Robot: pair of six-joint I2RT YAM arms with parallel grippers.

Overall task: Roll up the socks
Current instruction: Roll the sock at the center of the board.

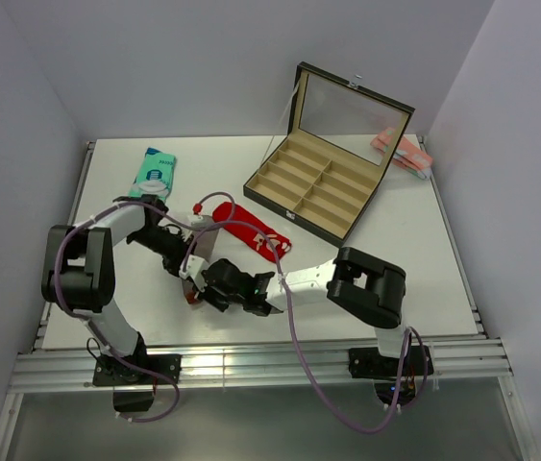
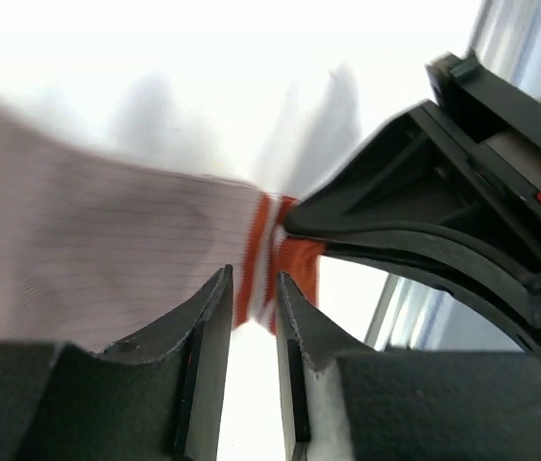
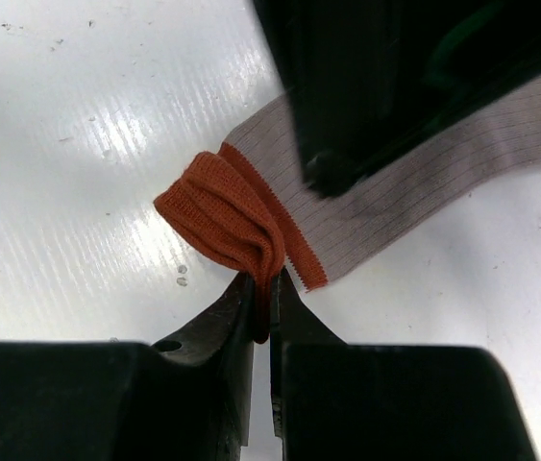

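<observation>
Down at the near side of the worktop (image 1: 395, 250) both arms crowd over a pale ribbed sock (image 3: 414, 206) lying flat. Its rust-orange cuff (image 3: 222, 216) is bunched into a fold, and the right tool (image 3: 262, 298) has its fingers pressed together on that fold, pinching it at the very tips. The left tool (image 2: 254, 298) sits just beside it over the same end. Its fingers stand a little apart and the striped cuff shows through the gap, not clamped as far as I can see. A bright red sock (image 1: 251, 233) lies stretched out on the worktop just behind the two tools.
</observation>
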